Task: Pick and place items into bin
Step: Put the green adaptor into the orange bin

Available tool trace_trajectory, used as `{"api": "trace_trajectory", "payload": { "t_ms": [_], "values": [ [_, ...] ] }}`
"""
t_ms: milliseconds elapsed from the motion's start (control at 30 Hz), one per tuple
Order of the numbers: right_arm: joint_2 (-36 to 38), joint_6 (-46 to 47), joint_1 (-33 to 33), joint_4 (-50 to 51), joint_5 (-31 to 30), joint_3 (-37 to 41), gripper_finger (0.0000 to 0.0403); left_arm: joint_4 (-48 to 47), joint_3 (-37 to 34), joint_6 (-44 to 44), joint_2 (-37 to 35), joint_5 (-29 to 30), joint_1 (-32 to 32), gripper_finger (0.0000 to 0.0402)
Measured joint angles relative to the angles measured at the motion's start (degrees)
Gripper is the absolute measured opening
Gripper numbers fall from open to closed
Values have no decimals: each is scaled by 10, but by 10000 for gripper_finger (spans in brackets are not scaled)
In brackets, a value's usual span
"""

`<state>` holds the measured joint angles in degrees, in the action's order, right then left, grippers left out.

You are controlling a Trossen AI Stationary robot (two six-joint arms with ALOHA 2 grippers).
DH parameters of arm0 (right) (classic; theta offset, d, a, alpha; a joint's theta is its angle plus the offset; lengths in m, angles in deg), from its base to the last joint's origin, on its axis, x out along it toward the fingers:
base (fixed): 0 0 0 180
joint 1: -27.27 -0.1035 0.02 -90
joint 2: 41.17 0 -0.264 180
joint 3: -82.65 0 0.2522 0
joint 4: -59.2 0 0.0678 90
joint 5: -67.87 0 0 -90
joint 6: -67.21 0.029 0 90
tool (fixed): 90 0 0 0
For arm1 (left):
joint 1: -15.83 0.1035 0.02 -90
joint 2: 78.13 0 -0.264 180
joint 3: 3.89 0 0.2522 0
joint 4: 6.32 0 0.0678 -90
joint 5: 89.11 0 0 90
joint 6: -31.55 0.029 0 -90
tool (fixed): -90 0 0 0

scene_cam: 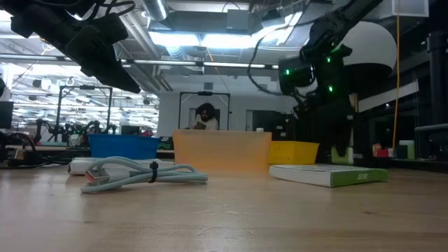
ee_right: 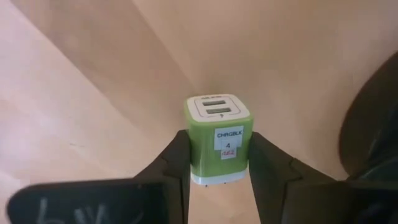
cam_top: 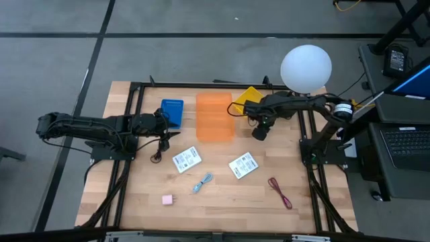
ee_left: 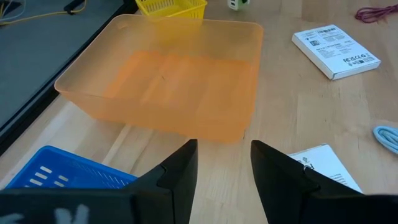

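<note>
Right gripper point(ee_right: 217, 155) clamped on green charger cube point(ee_right: 217, 140), fingers point(ee_right: 177, 168) pressed against both of its sides, white face with two slots turned toward the wrist camera, small label reading CHRGBLK on the green side; seen from above, just right of orange bin point(cam_top: 215, 117), near its right edge and beside yellow basket point(cam_top: 247, 96). Left gripper point(ee_left: 224, 180) empty, fingers point(ee_left: 180, 174) parted with a clear gap between them, pointed toward the orange bin from its left side, over the rim of blue basket point(cam_top: 173, 111) at the bin's left. Black cord point(cam_top: 160, 149) below-left of the bin on wooden table point(cam_top: 222, 202), under the left arm. White printed packet point(cam_top: 187, 159) just below the bin's lower-left corner; second white printed packet point(cam_top: 242, 165) below the bin's lower-right corner. Light-blue cable point(cam_top: 203, 182) farther below the bin, between the two packets. Pink cube point(cam_top: 167, 199) well below and left of the bin, near the table's front edge. Dark-red cord point(cam_top: 280, 191) well below and right of the bin. White globe lamp point(cam_top: 306, 68) up and right of the bin, past the yellow basket. Bin interior bare in the left wrist view.
</note>
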<state>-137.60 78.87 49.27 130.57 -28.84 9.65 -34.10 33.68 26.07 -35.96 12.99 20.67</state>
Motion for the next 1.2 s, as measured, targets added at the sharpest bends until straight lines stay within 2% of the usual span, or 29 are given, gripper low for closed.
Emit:
{"api": "trace_trajectory", "payload": {
  "t_ms": [300, 600, 867, 1200],
  "values": [
    [109, 52, -57, -21, 9, -18, 100, 0, 0, 0, 0, 0, 0, 144],
    [166, 60, -143, -155, -28, -16, 100, 0, 0, 0, 0, -1, 0, 143],
    [169, 86, -212, -304, -59, 61, 99, 0, 0, 0, 0, -2, 0, 143],
    [241, 132, -267, -346, -155, 121, 99, 1, 0, 1, 0, -2, 0, 143]
  ]
}}
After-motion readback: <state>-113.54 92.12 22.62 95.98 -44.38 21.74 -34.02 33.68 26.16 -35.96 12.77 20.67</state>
